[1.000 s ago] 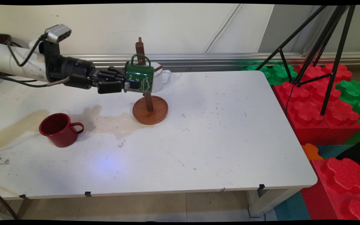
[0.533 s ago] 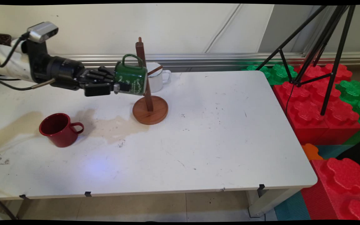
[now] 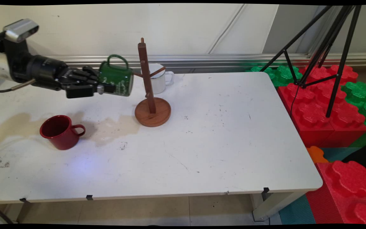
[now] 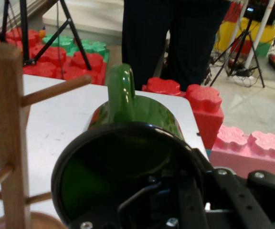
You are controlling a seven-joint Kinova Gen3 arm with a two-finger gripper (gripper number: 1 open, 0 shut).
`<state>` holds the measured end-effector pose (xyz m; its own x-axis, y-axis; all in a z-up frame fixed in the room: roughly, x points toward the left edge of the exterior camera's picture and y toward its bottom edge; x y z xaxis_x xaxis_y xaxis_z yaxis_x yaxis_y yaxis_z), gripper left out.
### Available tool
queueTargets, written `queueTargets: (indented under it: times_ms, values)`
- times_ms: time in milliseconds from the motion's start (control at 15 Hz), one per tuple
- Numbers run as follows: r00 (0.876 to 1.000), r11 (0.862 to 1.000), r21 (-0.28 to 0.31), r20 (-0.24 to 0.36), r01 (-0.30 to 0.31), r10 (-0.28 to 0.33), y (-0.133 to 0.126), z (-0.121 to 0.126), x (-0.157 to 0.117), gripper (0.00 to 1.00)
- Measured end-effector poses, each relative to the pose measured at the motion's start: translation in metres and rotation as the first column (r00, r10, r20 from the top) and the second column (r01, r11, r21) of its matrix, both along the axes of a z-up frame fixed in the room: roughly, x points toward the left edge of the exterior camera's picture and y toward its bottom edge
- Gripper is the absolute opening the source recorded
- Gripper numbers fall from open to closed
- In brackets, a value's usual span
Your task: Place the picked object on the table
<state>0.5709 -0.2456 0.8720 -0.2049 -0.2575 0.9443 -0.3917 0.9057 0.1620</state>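
Jaws clamp green mug [image 3: 116,79] sideways, white lettering unreadable, beside wooden rack [image 3: 148,82].

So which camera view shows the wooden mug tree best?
The main view: the whole wooden mug tree shows there, base, post and pegs. The hand view shows only part of its post and some pegs at the left edge.

Pale wall [image 3: 106,28] behind white table [image 3: 227,143], black tripod [image 3: 326,47] over red foam blocks [image 3: 322,117].
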Motion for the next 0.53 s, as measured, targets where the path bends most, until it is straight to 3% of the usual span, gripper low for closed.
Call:
queueTargets:
  times_ms: [533]
  values:
    - [0.995, 0.999, -0.03, 0.1, -0.015, 0.018, 0.011, 0.005, 0.052, 0.0]
